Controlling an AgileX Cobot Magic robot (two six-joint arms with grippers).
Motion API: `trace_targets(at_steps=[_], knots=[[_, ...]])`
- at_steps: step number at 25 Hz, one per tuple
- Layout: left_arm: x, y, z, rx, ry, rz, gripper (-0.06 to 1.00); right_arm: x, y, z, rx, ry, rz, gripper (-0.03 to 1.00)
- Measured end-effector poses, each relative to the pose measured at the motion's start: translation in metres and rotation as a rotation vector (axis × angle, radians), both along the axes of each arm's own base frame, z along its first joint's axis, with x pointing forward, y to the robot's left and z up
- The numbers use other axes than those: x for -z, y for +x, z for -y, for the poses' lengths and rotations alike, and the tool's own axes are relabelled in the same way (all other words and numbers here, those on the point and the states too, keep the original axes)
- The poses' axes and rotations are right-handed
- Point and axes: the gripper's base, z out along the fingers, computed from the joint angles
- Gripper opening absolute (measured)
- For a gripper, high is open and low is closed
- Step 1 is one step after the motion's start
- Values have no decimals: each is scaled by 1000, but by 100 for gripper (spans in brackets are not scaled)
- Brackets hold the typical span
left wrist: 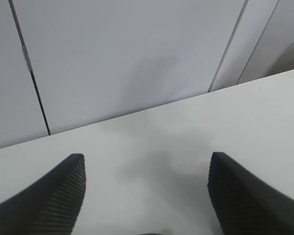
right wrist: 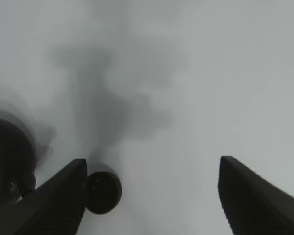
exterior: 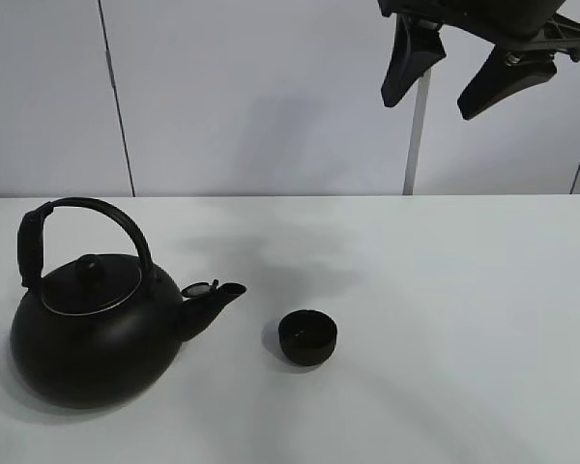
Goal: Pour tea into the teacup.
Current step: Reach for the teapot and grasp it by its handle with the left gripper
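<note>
A small black teacup [exterior: 307,337] stands on the white bench [exterior: 464,367] just off the spout of a black kettle [exterior: 92,333], the two apart. High above, the right gripper [exterior: 430,104] hangs with jaws spread, gripping nothing. The left gripper [left wrist: 147,157], seen only from its wrist camera, is likewise spread wide, facing the bench's far edge.
</note>
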Motion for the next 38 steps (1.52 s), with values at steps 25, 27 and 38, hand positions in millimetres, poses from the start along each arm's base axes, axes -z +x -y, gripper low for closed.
trace_targets(at_steps=[25,27,38], knots=[[115,-57,-4,-66,-133,158,51,-13,15,-3,32,66,213,51],[124,-66,-7,-55,-117,175,51,-12,14,-3,30,62,198,51],[140,-83,-14,5,75,288,51,-9,12,-2,26,53,167,51]])
